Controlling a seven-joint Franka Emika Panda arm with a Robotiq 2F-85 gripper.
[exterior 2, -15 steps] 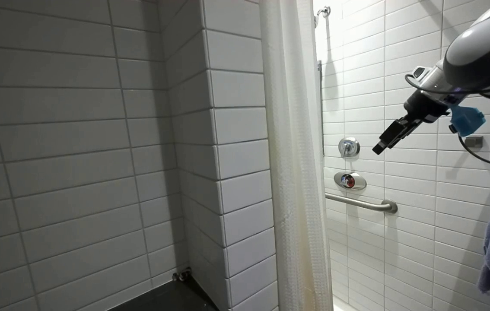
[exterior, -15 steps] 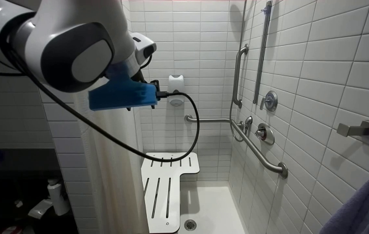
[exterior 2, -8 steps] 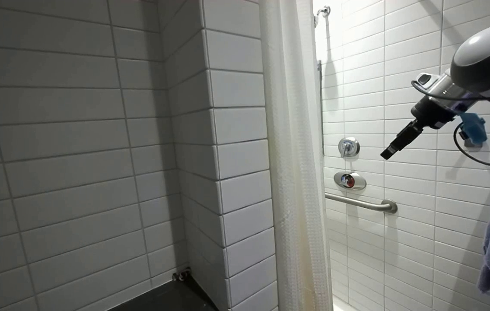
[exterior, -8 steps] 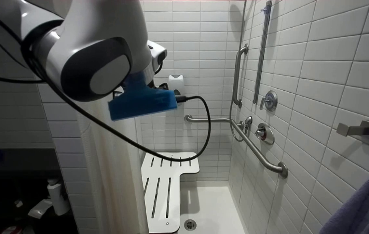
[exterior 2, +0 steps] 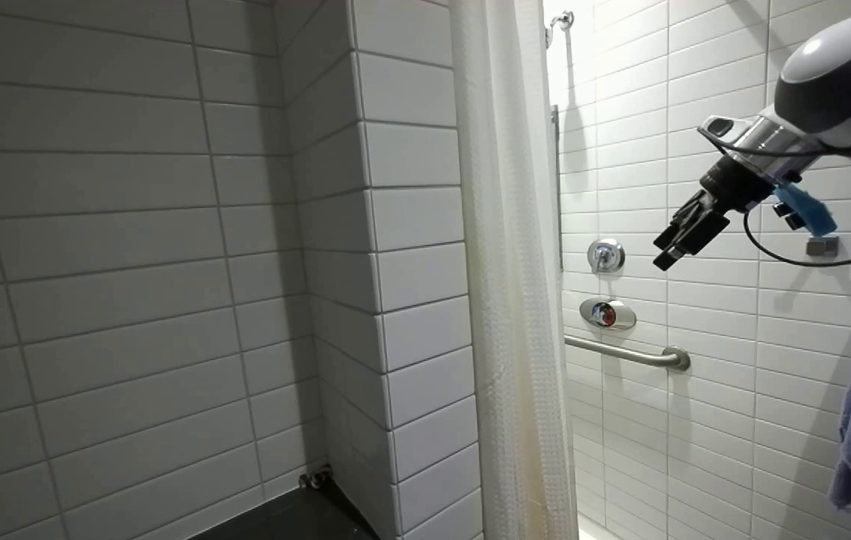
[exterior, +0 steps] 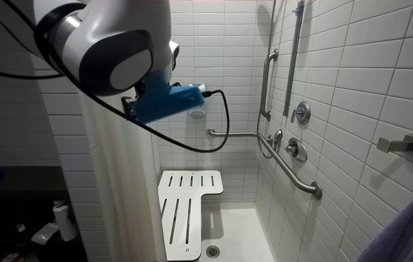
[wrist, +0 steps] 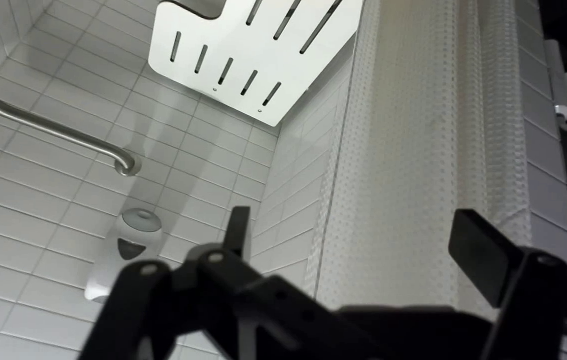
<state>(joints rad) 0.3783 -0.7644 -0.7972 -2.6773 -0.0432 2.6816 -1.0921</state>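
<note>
looking through the wrist view, i find my gripper (wrist: 353,232) spread wide before the cream curtain (wrist: 398,165) (slotted white seat (wrist: 266,55) at top).

No readable lettering, brand or number on anything in view

In both exterior views a red-coloured patch shows on the face of the lower shower valve (exterior 2: 608,313), perhaps a small marking, though too coarse to resolve into a letter or symbol; any print on the white bottle (exterior: 64,221) or the pale packet (exterior: 45,233) beside it is lost in the dim corner; the red and white item (exterior: 13,258) at the lower edge is cut off and yields no legible word; the wall dispenser (wrist: 126,250) likewise gives none in the wrist view
</note>
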